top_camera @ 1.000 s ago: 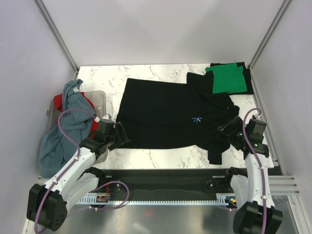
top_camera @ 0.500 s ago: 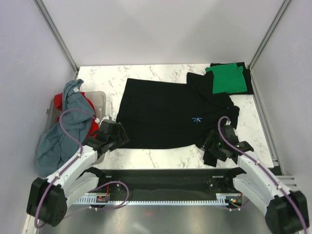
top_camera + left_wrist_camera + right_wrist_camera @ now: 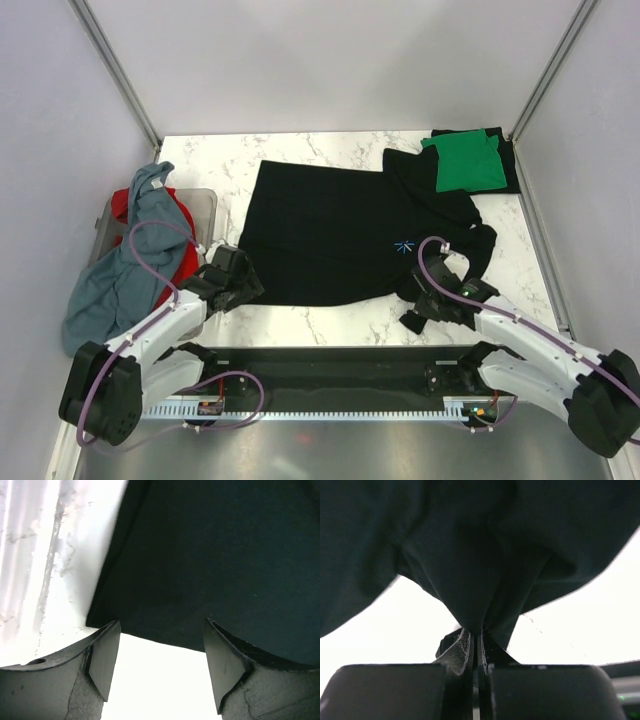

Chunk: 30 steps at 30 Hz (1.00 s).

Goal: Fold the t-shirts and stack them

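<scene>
Top external: right fingers (image 3: 459, 654) clamp black t-shirt (image 3: 330, 235); left fingers (image 3: 104, 655) wide, empty, beside bin (image 3: 204, 206).

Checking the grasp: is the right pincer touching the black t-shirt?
Touching. The right wrist view shows the right pincer shut on a pinched fold of the black t-shirt.

Setting: robot lab test cell. Evidence: plain white enclosure walls (image 3: 330, 60), aluminium frame posts (image 3: 113, 70), marble-patterned surface (image 3: 200, 160).

White marble tabletop (image 3: 208, 165) between pale lilac walls (image 3: 330, 60)
</scene>
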{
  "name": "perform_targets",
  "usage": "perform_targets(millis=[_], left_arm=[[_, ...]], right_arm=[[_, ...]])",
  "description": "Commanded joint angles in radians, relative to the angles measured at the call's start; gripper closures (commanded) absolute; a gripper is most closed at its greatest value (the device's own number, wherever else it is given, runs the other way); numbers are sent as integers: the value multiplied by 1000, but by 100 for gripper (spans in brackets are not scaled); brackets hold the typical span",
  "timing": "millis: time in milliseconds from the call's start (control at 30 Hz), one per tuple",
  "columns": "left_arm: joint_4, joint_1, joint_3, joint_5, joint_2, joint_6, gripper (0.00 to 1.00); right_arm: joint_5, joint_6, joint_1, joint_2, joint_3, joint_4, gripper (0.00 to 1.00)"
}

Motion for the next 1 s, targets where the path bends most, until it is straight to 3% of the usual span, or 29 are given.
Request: perform_targets(millis=[0,167,333,433,467,533,567,667,967], left_arm=[[-69,11,-10,-87,27,-74,27],[-76,-1,-2,-95,42,-71,26],[-93,-27,21,-105,120,-86,30],[-93,-31,33,-110,145,-89,50],[-95,-31,35,-111,149,-90,61],[-93,-29,45,-119,163,-94,71],[-93,-31,50,-122,169,-92,83],[-95,-31,73,-121,171,-74,98],[-317,-46,170,-13,-128,-44,98]], right_arm=[[105,8,4,-75,113,-135,100],[187,37,4,-185,205,-258,100],[169,31,3,-164,220,-260,100],[174,31,3,-187,209,-261,100],[174,33,1,-205,205,-269,100],[180,31,3,-216,203,-279,100],[180,31,1,-224,203,-293,100],[160,30,3,-248,199,-307,100],[39,8,3,-356,229,-416,100]])
